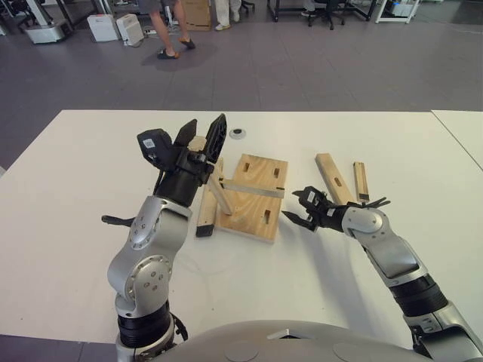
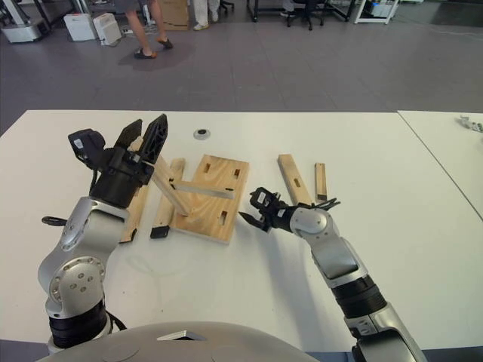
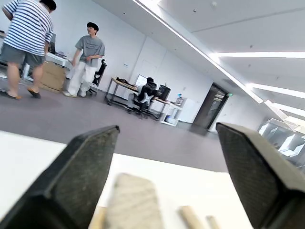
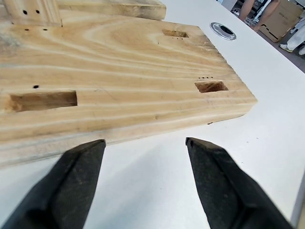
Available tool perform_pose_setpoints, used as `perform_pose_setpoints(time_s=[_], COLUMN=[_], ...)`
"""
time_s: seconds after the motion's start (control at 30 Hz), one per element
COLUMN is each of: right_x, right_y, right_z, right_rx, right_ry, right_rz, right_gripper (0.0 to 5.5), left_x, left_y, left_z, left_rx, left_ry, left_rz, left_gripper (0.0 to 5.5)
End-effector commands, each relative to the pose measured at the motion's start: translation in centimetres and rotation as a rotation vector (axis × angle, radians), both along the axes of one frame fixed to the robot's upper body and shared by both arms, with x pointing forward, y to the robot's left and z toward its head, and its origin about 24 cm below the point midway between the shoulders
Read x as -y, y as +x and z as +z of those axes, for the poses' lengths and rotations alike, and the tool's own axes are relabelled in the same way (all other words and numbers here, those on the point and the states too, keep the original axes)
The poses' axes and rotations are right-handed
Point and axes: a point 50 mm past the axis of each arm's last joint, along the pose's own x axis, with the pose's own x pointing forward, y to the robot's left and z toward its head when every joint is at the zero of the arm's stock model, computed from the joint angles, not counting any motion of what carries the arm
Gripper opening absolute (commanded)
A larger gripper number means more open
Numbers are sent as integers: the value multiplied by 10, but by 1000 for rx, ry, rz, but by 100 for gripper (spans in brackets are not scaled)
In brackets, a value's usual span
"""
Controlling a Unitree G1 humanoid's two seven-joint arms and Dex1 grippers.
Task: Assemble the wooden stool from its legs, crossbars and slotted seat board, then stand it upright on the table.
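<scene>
Starting left of the seat board (image 1: pixel 253 197): left gripper (image 1: pixel 207 121) is sitting raised over the table (image 1: pixel 75 188), pointing up and away, fingers (image 3: pixel 81 171) spread wide, released. A pale wooden end (image 1: pixel 198 143) is showing betw. them, can't tell if it's touching either pad. Just below, a leg (image 1: pixel 206 215) is lying flat alongside the board's left edge, dark tip toward the robot. Next to it a slanted piece (image 1: pixel 222 194) is angling down, lower end over the board's left edge. The board itself is lying flat mid-table, slots facing up, w/ a pale crossbar (image 1: pixel 256 188) held up above it. Beyond the board's far side, a small round disc (image 1: pixel 238 133) is sitting on the table. Moving to the board's right edge: right gripper (image 1: pixel 293 205) is hovering low just beside it, fingers (image 4: pixel 71 181) parted, gripping nothing, aimed at the board's side. Further right of the board, a slotted piece (image 1: pixel 333 178) is lying flat, and just beyond that a thin stick (image 1: pixel 361 179), the two near each other but apart.
</scene>
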Motion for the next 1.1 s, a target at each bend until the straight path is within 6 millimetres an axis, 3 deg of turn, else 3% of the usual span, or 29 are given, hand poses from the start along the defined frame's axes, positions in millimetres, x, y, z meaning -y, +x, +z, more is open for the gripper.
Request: perform_pose_setpoints(time_s=[0.03,0.13,0.27,0.4,0.47,0.53,0.63,0.73,0.87,1.1], right_x=[33,59,72,69,70,71,67,59,55,51], right_y=[26,43,54,57,59,61,64,64,63,63], right_z=[42,71,87,87,85,80,67,58,52,49], right_rx=[146,248,317,332,337,320,284,259,244,237], right_ry=[112,171,198,218,220,220,200,190,188,199], right_rz=[-168,-279,-351,-361,-384,-405,-407,-388,-378,-375], right_gripper=[315,315,315,315,315,315,315,315,315,315], left_x=[16,26,14,-34,-53,-52,-40,-34,-26,-33], left_y=[-1,-9,-24,8,34,48,47,39,32,26], left_z=[-2,5,24,52,33,-16,-84,-128,-143,-144], left_rx=[-88,-97,2,128,12,-183,-400,-550,-610,-610], left_ry=[-76,-145,-109,33,219,522,776,868,896,953], left_rz=[-164,-299,-399,-89,92,125,26,-27,-103,-101], left_gripper=[394,394,394,394,394,394,394,394,394,277])
